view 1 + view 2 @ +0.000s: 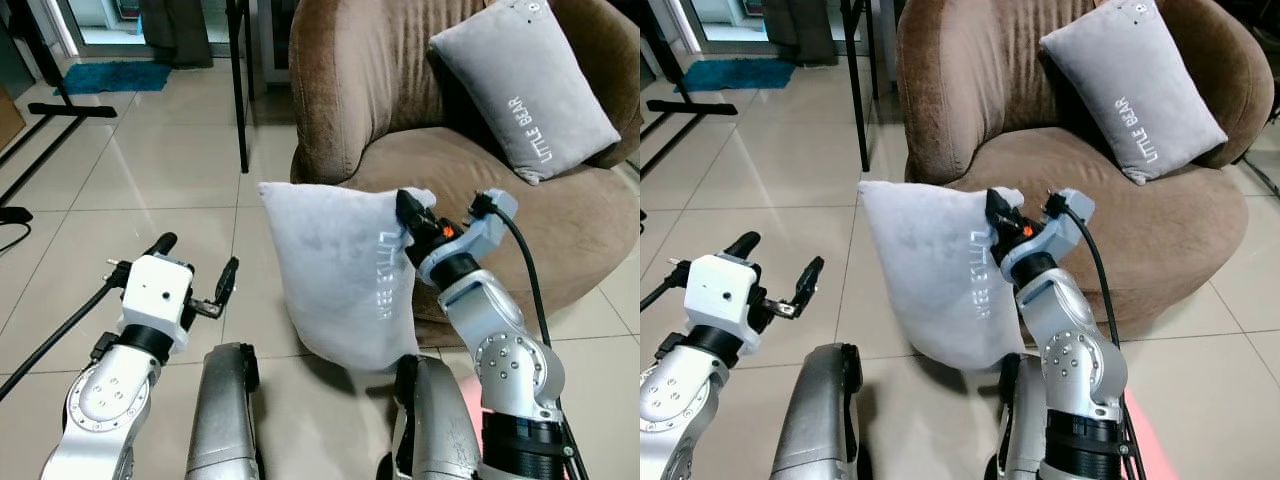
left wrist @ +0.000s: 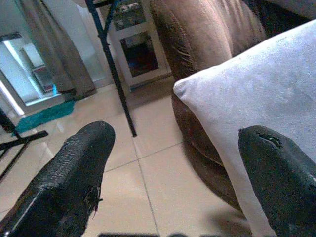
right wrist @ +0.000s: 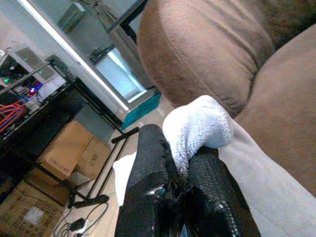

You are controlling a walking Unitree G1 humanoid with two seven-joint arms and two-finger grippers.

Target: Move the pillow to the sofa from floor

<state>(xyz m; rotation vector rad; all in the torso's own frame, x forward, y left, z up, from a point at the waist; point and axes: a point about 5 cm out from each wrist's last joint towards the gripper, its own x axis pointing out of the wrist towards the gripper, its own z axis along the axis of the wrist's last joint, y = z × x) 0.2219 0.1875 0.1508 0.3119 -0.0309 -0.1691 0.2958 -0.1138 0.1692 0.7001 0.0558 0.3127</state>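
The grey pillow point(image 1: 522, 90) leaning upright on the brown sofa point(image 1: 520, 190) carries the words "LITTLE BEAR" in white capitals, running along its side edge. The second grey pillow point(image 1: 345, 275), held up in front of the sofa, bears the same pale lettering down its side; it looks like "LITTLE BEAR" too, though the letters are faint.

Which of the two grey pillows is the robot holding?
The nearer pillow, hanging in front of the sofa: the right tool pinches its top corner. The other pillow leans on the sofa's backrest, untouched.
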